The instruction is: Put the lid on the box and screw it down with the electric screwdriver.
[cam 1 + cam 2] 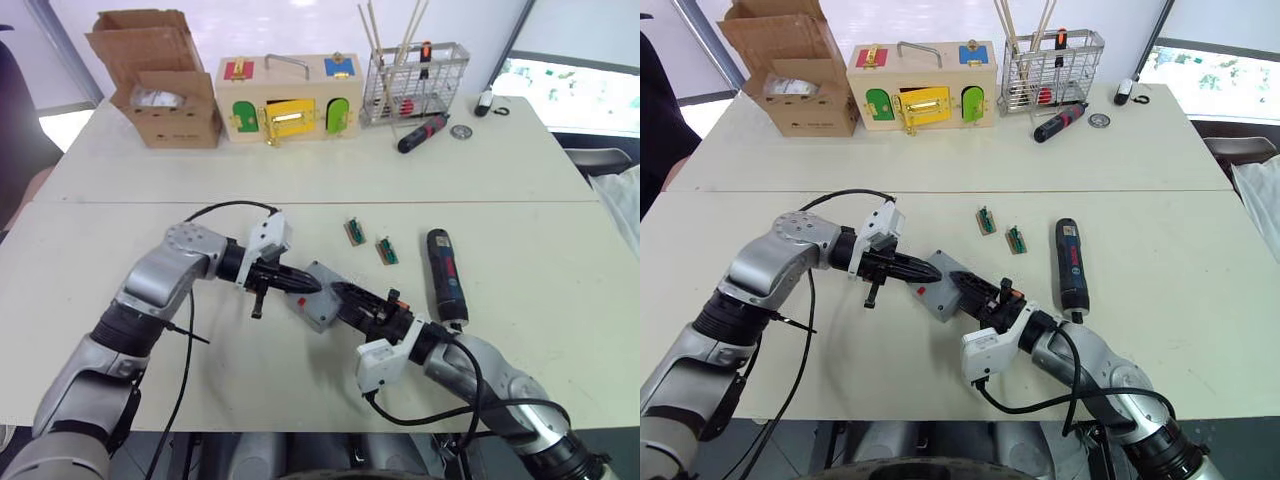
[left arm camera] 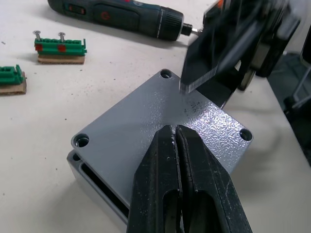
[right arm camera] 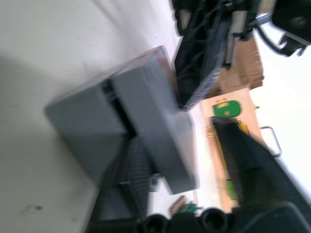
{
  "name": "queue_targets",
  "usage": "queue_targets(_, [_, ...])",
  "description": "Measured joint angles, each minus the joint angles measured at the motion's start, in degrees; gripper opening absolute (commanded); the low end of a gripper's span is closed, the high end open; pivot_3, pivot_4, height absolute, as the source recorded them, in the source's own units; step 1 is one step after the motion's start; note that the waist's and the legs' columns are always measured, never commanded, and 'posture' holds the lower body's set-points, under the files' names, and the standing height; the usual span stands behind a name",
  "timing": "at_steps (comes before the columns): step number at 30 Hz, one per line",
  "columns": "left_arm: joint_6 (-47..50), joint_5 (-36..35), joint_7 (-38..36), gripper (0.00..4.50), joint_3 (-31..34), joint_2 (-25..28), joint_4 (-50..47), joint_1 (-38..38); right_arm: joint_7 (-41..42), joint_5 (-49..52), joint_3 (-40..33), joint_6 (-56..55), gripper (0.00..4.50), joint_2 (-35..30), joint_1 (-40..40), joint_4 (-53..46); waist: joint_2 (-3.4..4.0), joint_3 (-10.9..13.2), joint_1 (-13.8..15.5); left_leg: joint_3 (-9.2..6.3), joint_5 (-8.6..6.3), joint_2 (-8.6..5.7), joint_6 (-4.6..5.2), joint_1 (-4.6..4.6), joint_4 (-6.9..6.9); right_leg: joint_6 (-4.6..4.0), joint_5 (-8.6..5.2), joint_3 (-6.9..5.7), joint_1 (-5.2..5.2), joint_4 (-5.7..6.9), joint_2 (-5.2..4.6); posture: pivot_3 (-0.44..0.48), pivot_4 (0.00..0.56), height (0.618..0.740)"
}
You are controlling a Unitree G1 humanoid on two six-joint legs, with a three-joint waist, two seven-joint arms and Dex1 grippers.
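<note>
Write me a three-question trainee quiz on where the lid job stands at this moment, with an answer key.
1. True or false: the lid already lies on top of the box.
2. Where is the electric screwdriver? A) in the right gripper B) lying on the table on the robot's right C) in the wire basket
3. In one word, how are the fingers of the left gripper set where they press on the lid?

Key:
1. True; the lid sits slightly askew, with a gap showing along one edge.
2. B
3. Shut
</note>
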Motion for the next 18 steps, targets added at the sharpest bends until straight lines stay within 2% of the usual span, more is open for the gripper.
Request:
queue_targets(2, [-0.9,0.5,-0.1,0.04,-0.3,-0.2,0.7,0.0,0.0,0.0,-0.1,-0.3,3.29,-0.1,0.2,0.0,0.0,0.0,0.1,0.01,-0.27,0.0,0.47,0.44,-0.11,0.0,-0.02,0.0,0.45,-0.1,0.01,0.0,0.15,0.74])
queue_targets(18, [-6.2,3.3,1.2,0.04,-0.2,-2.2,4.1,0.2,1.0,0.7,-1.8,-2.4,3.29,-1.1,1.3,-0.5,0.02,-0.1,0.1,0.0,-0.28,0.0,0.49,0.46,-0.04,0.01,-0.02,0.01,0.48,-0.08,0.0,0.0,0.15,0.74])
